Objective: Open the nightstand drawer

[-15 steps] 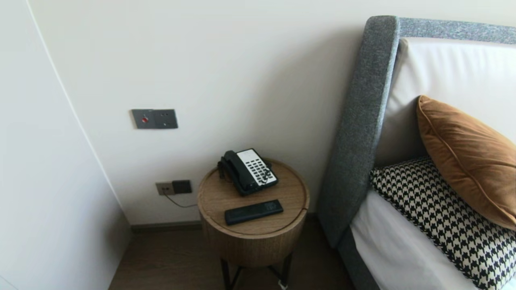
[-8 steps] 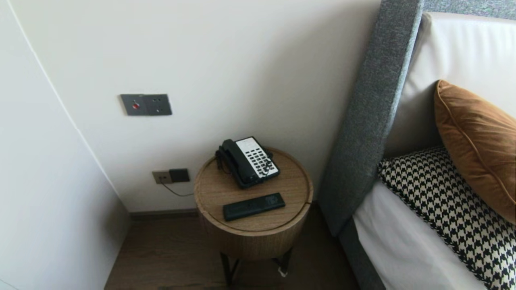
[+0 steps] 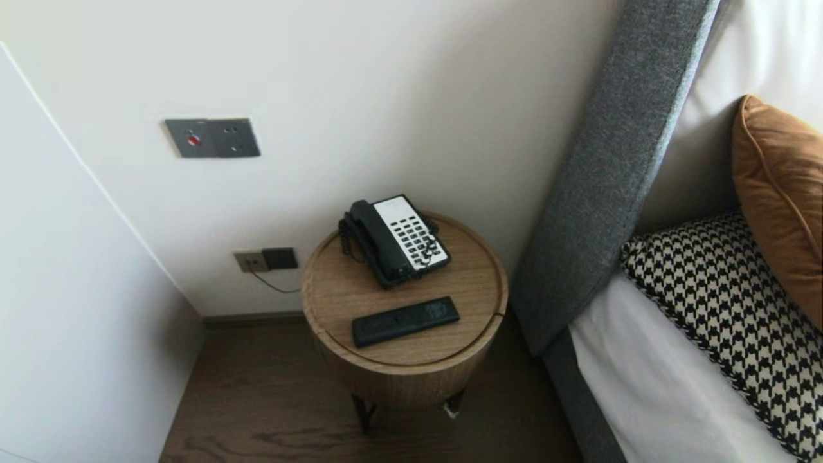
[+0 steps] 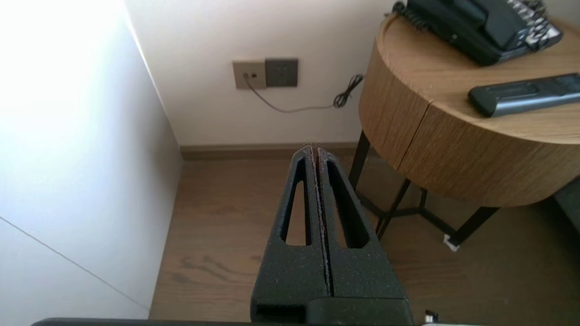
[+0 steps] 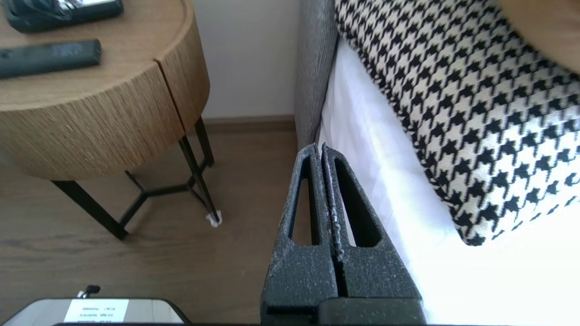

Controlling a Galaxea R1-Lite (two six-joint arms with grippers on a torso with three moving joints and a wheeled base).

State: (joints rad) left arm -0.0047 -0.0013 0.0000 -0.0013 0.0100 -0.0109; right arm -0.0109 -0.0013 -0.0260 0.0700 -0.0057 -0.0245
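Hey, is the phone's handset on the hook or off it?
On the hook: the black handset lies seated in its cradle along the left side of the telephone, beside the keypad, on the round side table.

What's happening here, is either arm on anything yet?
Nothing is being handled. The left gripper is shut and empty, over the floor beside the round wooden table. The right gripper is shut and empty too, low between that table and the bed. A telephone and a remote control lie untouched on the tabletop, the remote nearer the robot.
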